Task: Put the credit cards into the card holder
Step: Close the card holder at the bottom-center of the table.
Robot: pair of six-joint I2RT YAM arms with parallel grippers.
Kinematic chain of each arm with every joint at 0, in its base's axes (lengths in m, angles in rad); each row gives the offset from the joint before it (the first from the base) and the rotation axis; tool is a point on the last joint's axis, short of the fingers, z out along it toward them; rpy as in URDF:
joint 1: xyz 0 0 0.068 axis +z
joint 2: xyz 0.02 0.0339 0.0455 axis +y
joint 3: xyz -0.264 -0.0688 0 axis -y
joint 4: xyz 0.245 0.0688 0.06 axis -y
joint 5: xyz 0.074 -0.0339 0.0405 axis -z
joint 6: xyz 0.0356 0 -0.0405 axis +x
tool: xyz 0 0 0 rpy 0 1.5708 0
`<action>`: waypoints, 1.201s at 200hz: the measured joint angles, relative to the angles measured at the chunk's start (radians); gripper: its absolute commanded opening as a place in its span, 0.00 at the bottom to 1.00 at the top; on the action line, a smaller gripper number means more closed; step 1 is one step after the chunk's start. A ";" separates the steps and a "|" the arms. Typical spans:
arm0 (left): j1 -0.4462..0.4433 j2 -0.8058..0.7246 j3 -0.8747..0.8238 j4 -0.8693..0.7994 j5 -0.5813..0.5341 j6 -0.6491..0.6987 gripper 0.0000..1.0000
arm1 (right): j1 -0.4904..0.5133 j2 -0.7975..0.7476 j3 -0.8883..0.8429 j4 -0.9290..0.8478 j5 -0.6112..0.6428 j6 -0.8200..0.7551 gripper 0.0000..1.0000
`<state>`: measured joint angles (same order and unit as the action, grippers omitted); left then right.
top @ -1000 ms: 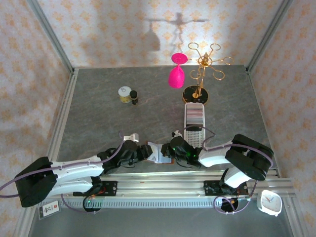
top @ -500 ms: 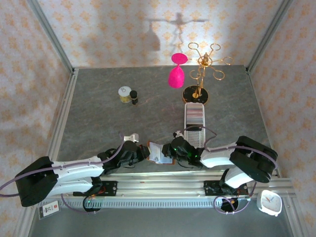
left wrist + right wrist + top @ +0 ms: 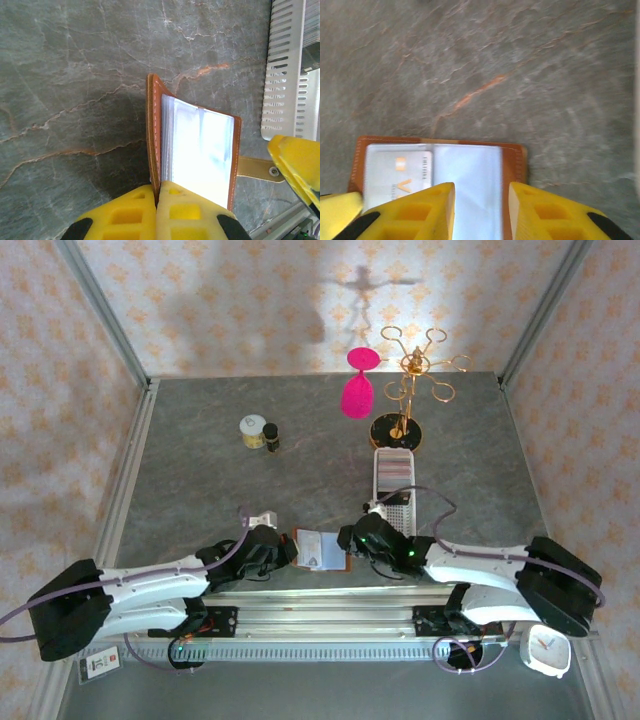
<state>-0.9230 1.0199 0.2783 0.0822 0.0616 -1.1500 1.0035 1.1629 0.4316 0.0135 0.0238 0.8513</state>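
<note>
The card holder [image 3: 322, 550] is a reddish-brown wallet lying open near the front edge, its clear inner sleeves [image 3: 200, 150] facing up. My left gripper [image 3: 157, 192] is shut on the wallet's left cover [image 3: 152, 130], which stands up on edge. My right gripper [image 3: 481, 210] hangs open just above the sleeves, with nothing between its fingers [image 3: 540, 212]. One pale credit card [image 3: 397, 172] with printed lettering sits inside the left sleeve of the wallet [image 3: 517, 165]. In the top view the left gripper [image 3: 285, 553] and right gripper [image 3: 350, 540] flank the wallet.
A long white perforated tray [image 3: 393, 502] lies just behind the right gripper, with a row of thin flat items at its far end [image 3: 392, 472]. Further back stand a gold rack [image 3: 400, 430], a pink glass [image 3: 356, 395] and two small jars [image 3: 258, 432].
The wallet has opened out flatter on the table. The right arm has stretched out low to the right, and its gripper now hovers over the sleeves. The left gripper has closed on the left cover.
</note>
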 measured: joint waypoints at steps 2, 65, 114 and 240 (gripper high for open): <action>0.000 -0.002 0.000 -0.003 -0.001 0.000 0.02 | 0.000 -0.004 0.000 -0.010 0.005 0.000 0.36; 0.000 -0.051 0.000 -0.056 -0.019 0.007 0.02 | 0.002 -0.024 0.006 -0.140 0.029 -0.011 0.37; 0.000 -0.070 0.000 -0.084 -0.019 0.007 0.02 | 0.002 -0.030 0.006 -0.156 0.005 -0.016 0.24; 0.000 -0.106 -0.002 -0.095 -0.019 0.006 0.02 | 0.002 -0.084 0.002 -0.103 -0.106 -0.016 0.30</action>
<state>-0.9230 0.9134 0.2768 -0.0124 0.0429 -1.1435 1.0054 1.0790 0.4339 -0.0895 -0.0818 0.8352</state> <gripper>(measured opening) 0.048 0.320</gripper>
